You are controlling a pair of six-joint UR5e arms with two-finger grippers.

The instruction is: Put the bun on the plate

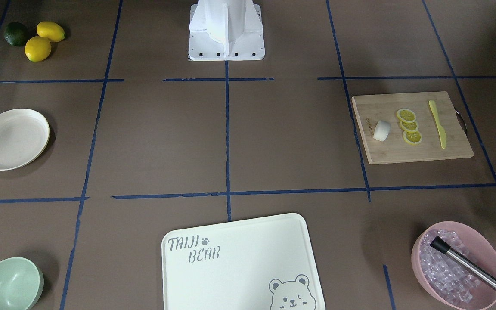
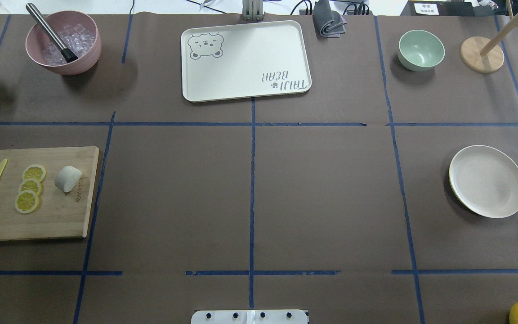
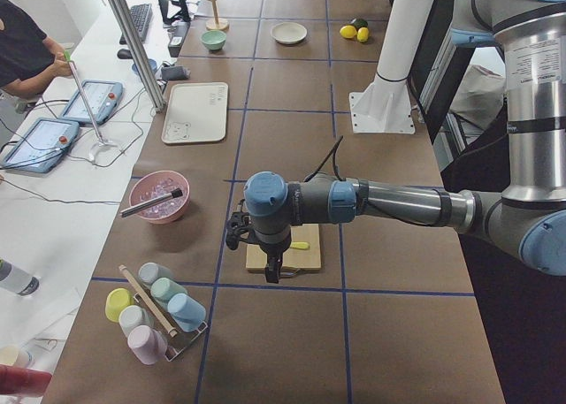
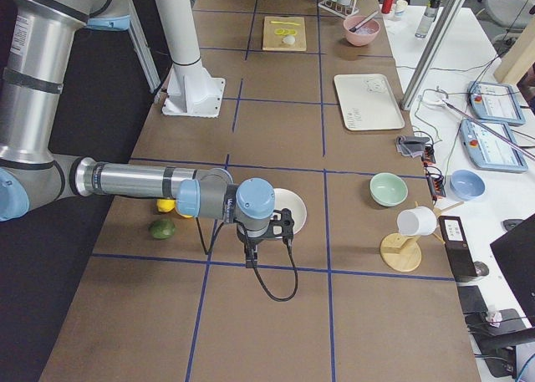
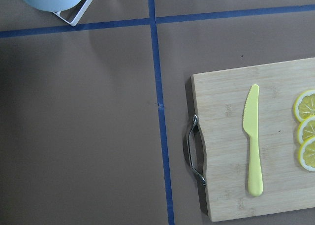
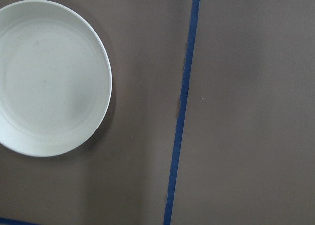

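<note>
The bun (image 2: 68, 178) looks smooth and matt, the board (image 2: 61, 216) wood, the plate (image 2: 487, 181) matt.

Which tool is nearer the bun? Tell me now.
Left. The left tool hovers by the cutting board holding the bun; the right tool hangs by the plate, across the table.

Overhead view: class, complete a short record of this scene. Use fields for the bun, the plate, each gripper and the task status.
bun: the bun lies on the cutting board, beside the lemon slices, on the robot's left
plate: the plate is empty, on the robot's right
left gripper: left gripper hangs near the board; state cannot be told
right gripper: right gripper hangs near the plate; state cannot be told
status: bun not yet picked up
</note>
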